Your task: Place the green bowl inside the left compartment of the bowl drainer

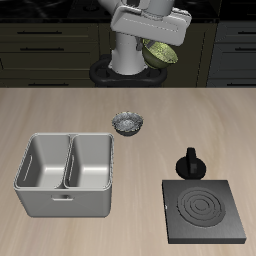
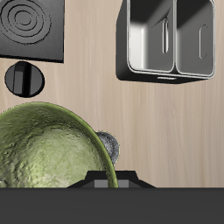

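Gleaming round green bowl (image 2: 48, 149) — mottled glaze

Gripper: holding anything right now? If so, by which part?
Yes. The gripper holds the small olive-green bowl by its rim, lifted high and tilted, well above the table. The fingertips themselves are hidden, so the exact pinch point on the rim cannot be told.
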